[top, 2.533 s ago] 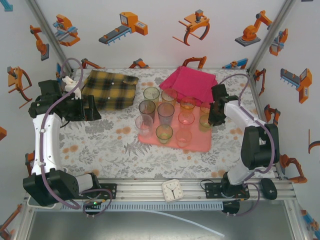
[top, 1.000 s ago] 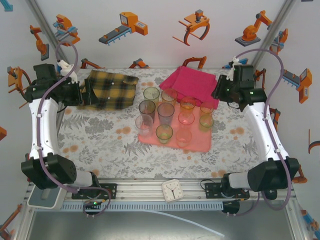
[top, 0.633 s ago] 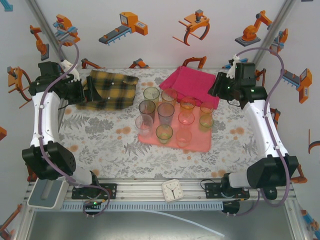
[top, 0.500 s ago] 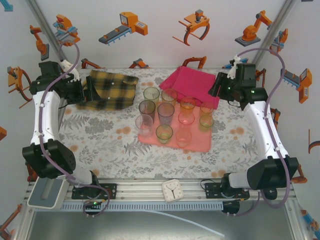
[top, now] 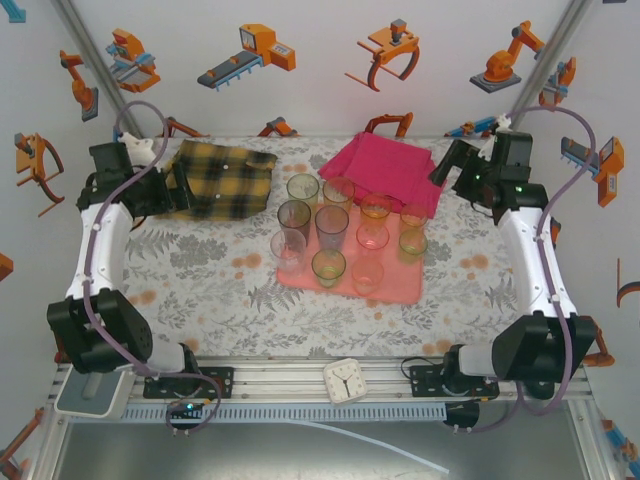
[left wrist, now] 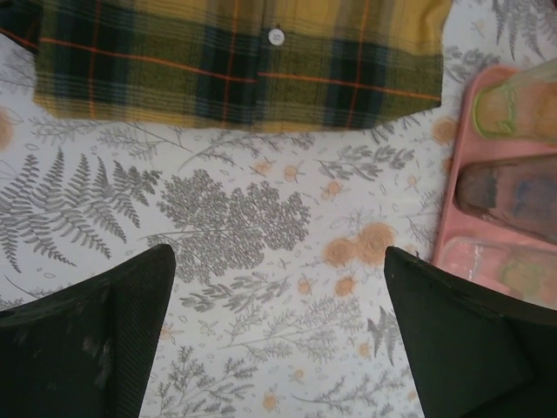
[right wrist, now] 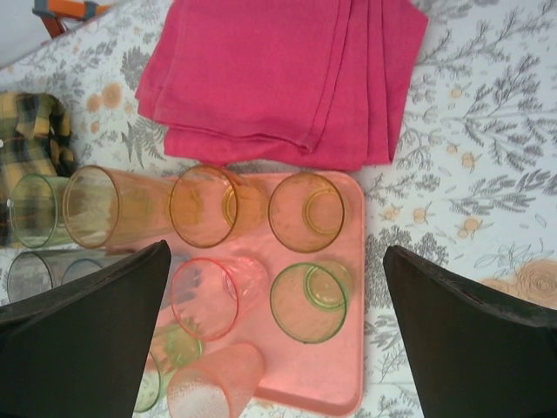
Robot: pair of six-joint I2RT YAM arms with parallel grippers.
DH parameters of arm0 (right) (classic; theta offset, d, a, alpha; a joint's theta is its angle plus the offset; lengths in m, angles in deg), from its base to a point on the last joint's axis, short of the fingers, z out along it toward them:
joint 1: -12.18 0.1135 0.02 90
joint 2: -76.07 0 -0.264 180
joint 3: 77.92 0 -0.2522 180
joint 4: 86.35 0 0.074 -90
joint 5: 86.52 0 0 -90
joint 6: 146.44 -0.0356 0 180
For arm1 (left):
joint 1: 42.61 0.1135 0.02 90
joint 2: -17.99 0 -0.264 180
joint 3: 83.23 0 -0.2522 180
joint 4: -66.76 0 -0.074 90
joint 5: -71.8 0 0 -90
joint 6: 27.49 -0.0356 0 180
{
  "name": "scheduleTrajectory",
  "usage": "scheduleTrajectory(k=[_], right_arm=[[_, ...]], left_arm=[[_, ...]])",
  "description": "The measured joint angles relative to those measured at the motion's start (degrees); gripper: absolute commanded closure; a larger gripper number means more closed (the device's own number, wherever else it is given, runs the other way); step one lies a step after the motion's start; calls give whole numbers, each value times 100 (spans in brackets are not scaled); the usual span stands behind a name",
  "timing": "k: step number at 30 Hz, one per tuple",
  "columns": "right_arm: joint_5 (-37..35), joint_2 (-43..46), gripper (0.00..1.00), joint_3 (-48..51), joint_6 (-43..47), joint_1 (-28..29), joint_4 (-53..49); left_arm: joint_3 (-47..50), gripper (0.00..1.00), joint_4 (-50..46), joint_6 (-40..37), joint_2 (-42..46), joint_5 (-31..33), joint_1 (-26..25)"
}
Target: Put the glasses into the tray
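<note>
The glasses (top: 345, 235) are all standing in the tray (top: 400, 290) at the middle of the worktop (top: 200, 290). The right fingers (right wrist: 461, 331) are hanging wide open and empty beyond the tray's far right corner, clear of the glasses. The left fingers (left wrist: 104, 340) are gaping too, holding nothing, near the plaid cloth (top: 220, 180), left of the tray

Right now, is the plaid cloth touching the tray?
Apart. The left wrist view shows a strip of flowered tablecloth between the plaid cloth and the tray.
</note>
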Motion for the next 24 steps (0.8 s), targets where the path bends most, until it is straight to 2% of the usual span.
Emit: scheduleTrajectory(k=[6, 12, 24], right_arm=[[-415, 254, 1, 782, 330, -15, 960], [-839, 544, 1, 1685, 581, -63, 1705], [-1137, 728, 0, 2288, 664, -402, 2490]], left_arm=[[1394, 3, 1685, 369, 697, 210, 7], [2424, 3, 2872, 649, 697, 214, 7], [4271, 3, 5270, 940, 623, 428, 7]])
